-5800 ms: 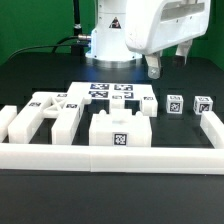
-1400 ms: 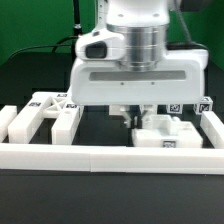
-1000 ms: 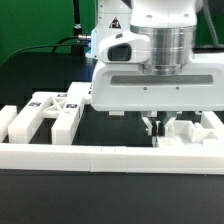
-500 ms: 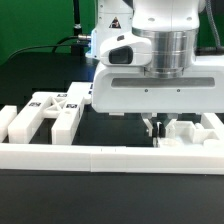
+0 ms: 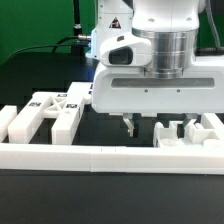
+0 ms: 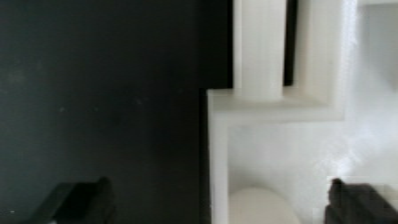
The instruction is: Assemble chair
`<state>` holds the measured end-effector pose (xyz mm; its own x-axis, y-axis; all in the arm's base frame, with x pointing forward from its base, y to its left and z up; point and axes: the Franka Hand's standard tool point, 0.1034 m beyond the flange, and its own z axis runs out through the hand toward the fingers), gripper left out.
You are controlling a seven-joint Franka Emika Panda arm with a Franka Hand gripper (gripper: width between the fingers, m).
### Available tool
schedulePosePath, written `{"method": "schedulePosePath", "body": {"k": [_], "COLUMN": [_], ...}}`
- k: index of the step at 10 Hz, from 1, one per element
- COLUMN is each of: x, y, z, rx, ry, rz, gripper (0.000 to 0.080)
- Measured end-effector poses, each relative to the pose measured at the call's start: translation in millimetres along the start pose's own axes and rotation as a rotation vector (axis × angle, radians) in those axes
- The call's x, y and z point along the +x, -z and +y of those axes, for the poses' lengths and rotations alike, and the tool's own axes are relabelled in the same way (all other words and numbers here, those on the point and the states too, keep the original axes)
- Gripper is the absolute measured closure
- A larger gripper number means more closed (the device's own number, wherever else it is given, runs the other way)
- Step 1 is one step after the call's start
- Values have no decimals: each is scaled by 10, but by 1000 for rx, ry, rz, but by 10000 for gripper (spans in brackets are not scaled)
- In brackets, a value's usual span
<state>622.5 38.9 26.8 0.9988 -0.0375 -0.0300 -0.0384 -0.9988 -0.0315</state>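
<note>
Chair parts (image 5: 47,110), exterior view: lying loose on the black tabletop (image 5: 110,195), marker tags showing on top, bunched at that view's left just behind the long border rail (image 5: 90,157). Sitting well apart from these, at that view's right: one blocky part (image 5: 187,134), white, tucked into the rail's corner. Filling the middle and right of the picture: the arm (image 5: 150,85), wrist pointing straight down, broad white housing level, hanging low over the tabletop. Showing beneath it: the pincer (image 5: 146,127), dark fingers (image 5: 128,125) spread wide, gripping nothing, tips hovering close to the surface. Standing over bare black tabletop with one finger, and right at the blocky part's edge with the other.

Wrist view: looking straight down between the fingers (image 6: 79,200), seen as two dark shapes at opposite edges of the picture. Pincer (image 6: 222,203) gaping, though not fully, clamping nothing. Lying under the gap: the blocky part (image 6: 285,150), pale and blurred, with a narrow bar and a dark slot running away from it. Lying well clear of one finger, with bare tabletop (image 6: 107,100) between; reaching close to the other finger, touching or not being impossible to tell.
</note>
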Motion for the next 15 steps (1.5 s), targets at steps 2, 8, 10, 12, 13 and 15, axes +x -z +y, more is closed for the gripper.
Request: {"method": "schedulePosePath", "body": {"k": [2, 8, 10, 12, 13, 15], "x": [0, -402, -726, -664, -698, -901], "y": [0, 382, 498, 505, 500, 380], "z": [0, 48, -10, -50, -43, -47], "rx": [0, 4, 2, 1, 0, -5], "ry": [0, 7, 5, 0, -1, -5], "rz": [0, -45, -201, -285, -369, -531], "gripper": [154, 151, 151, 151, 151, 151]}}
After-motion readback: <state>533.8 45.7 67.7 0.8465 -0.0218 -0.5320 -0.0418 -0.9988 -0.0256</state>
